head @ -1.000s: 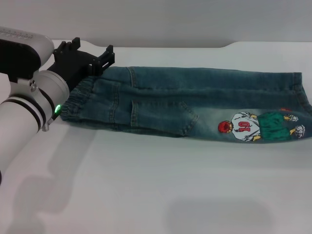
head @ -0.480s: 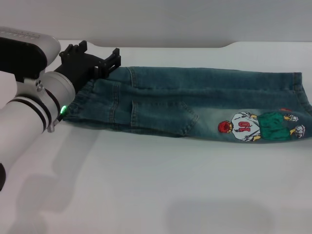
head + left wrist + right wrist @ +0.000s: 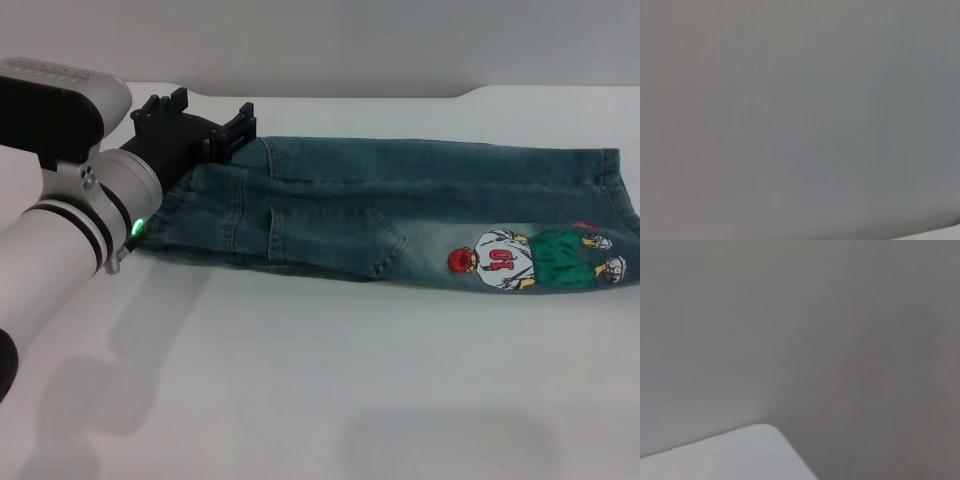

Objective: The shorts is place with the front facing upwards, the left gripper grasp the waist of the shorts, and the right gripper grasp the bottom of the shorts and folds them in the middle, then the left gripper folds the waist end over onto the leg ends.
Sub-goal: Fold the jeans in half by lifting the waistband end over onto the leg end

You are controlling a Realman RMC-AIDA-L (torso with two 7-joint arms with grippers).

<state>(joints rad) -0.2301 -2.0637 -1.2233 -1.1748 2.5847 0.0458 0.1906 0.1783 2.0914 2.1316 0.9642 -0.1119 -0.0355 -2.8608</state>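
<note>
The shorts (image 3: 400, 215) are already folded lengthwise on the table (image 3: 300, 400), long axis running away from the left gripper (image 3: 200, 130) toward the leg ends (image 3: 615, 190). The gripper sits right at the waist (image 3: 165, 215); it's open, not clamped. The right arm isn't visible.

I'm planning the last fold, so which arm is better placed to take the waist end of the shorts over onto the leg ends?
Left. The left gripper is already at the waist end of the shorts, which lie folded lengthwise. The right arm appears in no view, and the leg ends lie far across the table.
</note>
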